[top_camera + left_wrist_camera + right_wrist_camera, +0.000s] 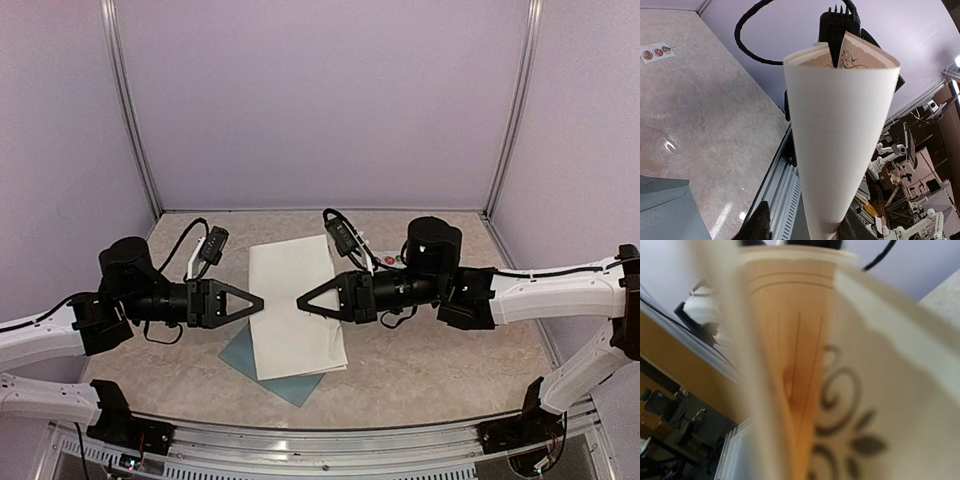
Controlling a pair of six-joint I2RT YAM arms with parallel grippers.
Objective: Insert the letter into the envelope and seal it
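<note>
Letter over envelope, sticker strip behind right, on table

left hand: level, jaws apart | right hand: level, clamped

Folded cream letter raised over flat teal envelope.

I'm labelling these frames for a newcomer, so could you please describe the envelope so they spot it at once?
On the marbled table, find the large white letter held up mid-frame. Showing past its near-left corner lies the envelope: flat, the only teal thing, darker than the paper.
</note>
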